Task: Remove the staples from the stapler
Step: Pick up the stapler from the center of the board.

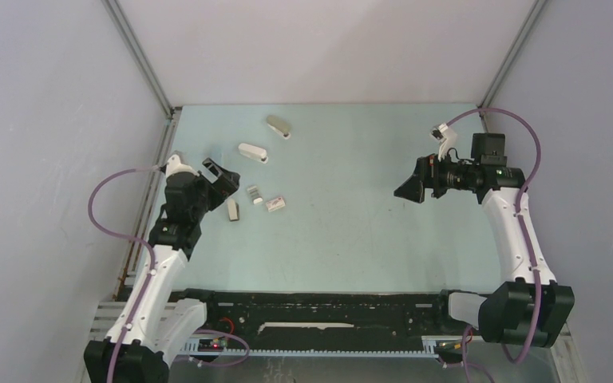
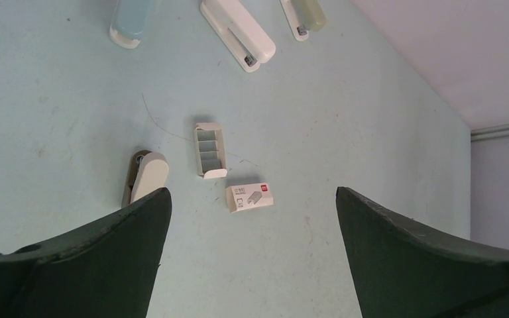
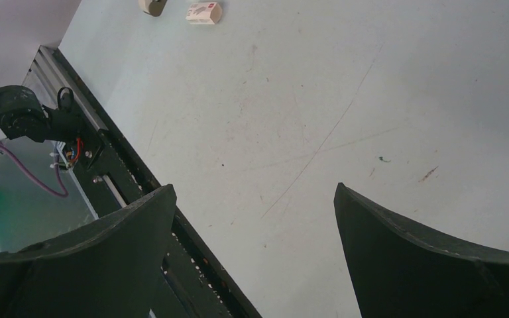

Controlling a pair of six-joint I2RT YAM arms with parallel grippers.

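left gripper point(image 1: 219, 175) and right gripper point(image 1: 409, 190) both gape empty, so centre your left one over the white stapler point(image 2: 144, 177) lying just beside the open staple box point(image 2: 210, 151) before closing; its staples likely hidden inside.

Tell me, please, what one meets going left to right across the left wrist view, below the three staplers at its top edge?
Cream stapler → open white box tray → small white labelled box.
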